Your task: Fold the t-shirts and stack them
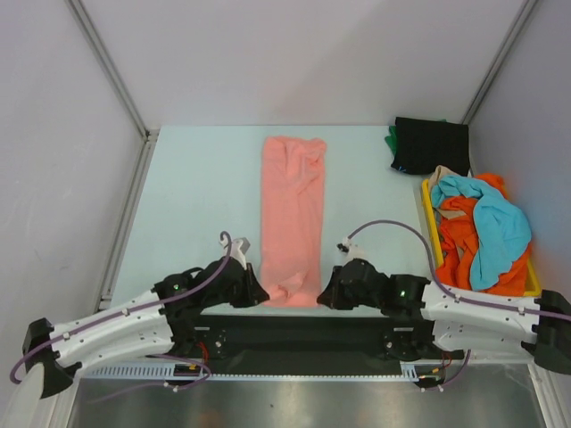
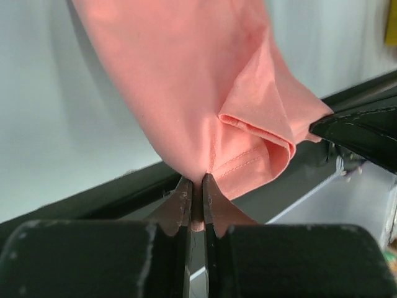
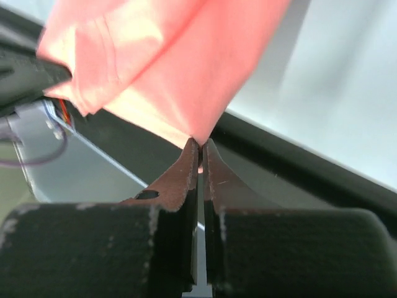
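The left claw (image 2: 197,180) is closed on the pink shirt (image 1: 293,214), its tips nipping only the very edge of the cloth at the near left corner. The right claw (image 3: 200,146) is closed the same way on the near right corner, again on just a sliver of fabric.

The shirt lies as a long narrow strip down the middle of the table (image 1: 196,196), its near end bunched between the two claws at the table's front edge. A loose hemmed fold sags beside the left claw.

Such shallow bites are the main risk: a quick pull could slide a corner free. That loose fold (how many layers each claw holds cannot be told) might drop open and spoil the strip. If the arms rise unevenly, the fold would likely land skewed. With the claws so near each other, they could also bump.

Off to the right, well apart, a folded black shirt (image 1: 431,144) lies behind a yellow tray (image 1: 428,209) of unfolded shirts (image 1: 477,236).
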